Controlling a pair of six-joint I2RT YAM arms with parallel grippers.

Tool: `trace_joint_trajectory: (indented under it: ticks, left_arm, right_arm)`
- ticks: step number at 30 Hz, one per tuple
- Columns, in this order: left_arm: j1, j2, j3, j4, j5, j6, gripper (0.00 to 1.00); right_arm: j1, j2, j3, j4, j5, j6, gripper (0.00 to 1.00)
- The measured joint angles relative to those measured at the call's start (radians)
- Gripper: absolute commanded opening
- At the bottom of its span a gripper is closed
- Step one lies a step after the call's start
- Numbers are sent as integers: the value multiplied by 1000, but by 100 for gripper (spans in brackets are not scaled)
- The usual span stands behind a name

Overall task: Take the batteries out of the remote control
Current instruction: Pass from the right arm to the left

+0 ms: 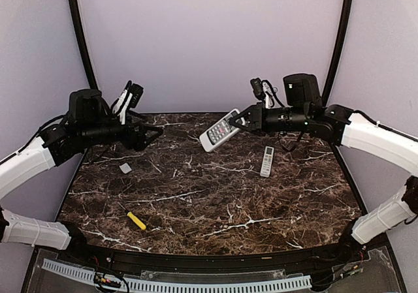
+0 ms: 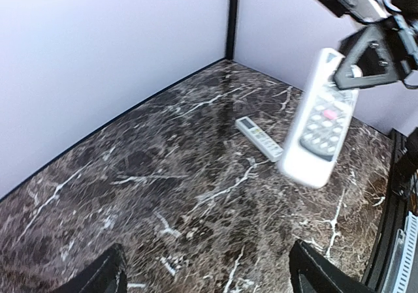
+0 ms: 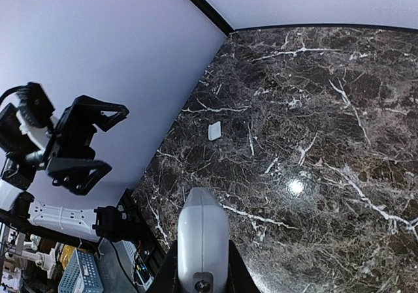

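- The right arm reaches in from its side wall with its forearm almost level above the table, and the right gripper (image 1: 240, 120) is clamped on one end of the large white remote (image 1: 221, 131).
- The remote juts out past the fingertips, off the marble table (image 1: 215, 201), with its keypad tilted up toward the overhead camera. From the left wrist view it hangs slanted in mid-air.
- The batteries cannot be made out in any view. The right wrist camera sees only the remote's plain back between its fingers.
- The left arm mirrors this pose on the other side, raised with its elbow bent. The left gripper (image 1: 153, 135) is spread wide, grasping nothing, and points across at the held remote.
- A broad gap of bare marble separates the two grippers.
- A slim remote (image 1: 268, 161) lies flat on the table just below and near the right gripper.
- A small white cover (image 1: 125, 168) lies below the left gripper on its near side.
- A yellow-handled screwdriver (image 1: 136, 220) rests well apart from both grippers, toward the arm bases.
- The back wall (image 1: 209, 38) stands close behind both grippers, and the room toward the near edge is wide open.
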Motion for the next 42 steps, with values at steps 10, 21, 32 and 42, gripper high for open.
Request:
trace_joint_trajectory:
  ticks: [10,21,32,42]
  left_arm:
    - [-344,233,132,69,-164,214,89]
    - [-397,378,197,63,-240,271,93]
    - [-397,414,214,59,-290,272,81]
    - [-398,428,214,58,-266,267,57]
  right_arm:
    - [76,120,64,-57,45,67,0]
    - [84,132,98,-70,43,66,0]
    - [84,132,101,-69,23,43,0]
    - [85,132,103,-62,22,28,0]
